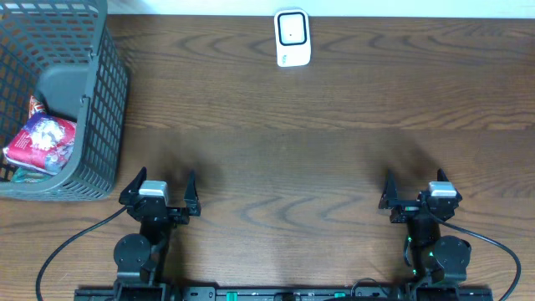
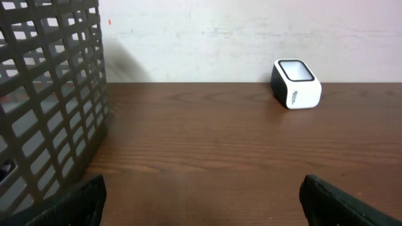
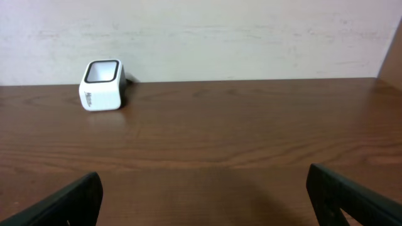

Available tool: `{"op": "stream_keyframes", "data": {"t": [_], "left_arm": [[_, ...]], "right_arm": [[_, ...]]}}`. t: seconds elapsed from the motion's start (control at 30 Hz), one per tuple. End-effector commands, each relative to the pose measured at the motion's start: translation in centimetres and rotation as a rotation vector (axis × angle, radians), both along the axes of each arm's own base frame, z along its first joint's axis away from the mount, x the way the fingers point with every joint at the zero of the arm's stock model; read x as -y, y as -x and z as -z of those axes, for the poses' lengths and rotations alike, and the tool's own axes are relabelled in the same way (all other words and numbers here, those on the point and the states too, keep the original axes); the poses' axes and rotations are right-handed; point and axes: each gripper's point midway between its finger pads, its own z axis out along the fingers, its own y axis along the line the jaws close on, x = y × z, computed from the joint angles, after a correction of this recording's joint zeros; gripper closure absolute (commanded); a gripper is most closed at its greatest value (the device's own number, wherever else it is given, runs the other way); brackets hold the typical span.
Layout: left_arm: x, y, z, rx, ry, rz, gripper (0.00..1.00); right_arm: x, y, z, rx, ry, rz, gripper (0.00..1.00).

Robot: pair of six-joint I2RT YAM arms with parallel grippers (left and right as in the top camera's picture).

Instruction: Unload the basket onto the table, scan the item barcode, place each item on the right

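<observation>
The left jaws stood wide apart with nothing between them, well above the dark brown wooden bench [image 1: 284, 159]. The right jaws were likewise spread wide and empty, well apart from the left ones along the bench's near edge.

Just ahead of the left jaws and off to their left sat a dark grey plastic mesh basket [image 1: 104, 100], its near wall close to them. Inside it, on the basket's floor, lay a red and white printed packet [image 1: 42, 142], slightly tilted. Its print was too small to tell whether a barcode faced up.

Far ahead of both jaws, at the bench's back edge by the pale wall [image 2: 220, 37], stood a small white box-shaped scanner with a dark-framed window [image 1: 292, 38]. It was ahead and to the right of the left jaws, and ahead and to the left of the right jaws, well apart from the basket.
</observation>
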Motion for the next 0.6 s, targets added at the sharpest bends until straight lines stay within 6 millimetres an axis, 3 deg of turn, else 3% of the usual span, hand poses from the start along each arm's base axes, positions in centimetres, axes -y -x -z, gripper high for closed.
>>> {"op": "stream_keyframes", "data": {"t": [0.0,0.57], "left_arm": [[0.37,0.17,1.33,-0.044,-0.012,0.025,0.02],[0.43,0.17,1.31,-0.043,-0.011,0.029,0.02]], "right_arm": [[-0.04,0.01,0.1,0.001,-0.014,0.0,0.01],[-0.04,0.01,0.1,0.001,-0.014,0.0,0.01]]}}
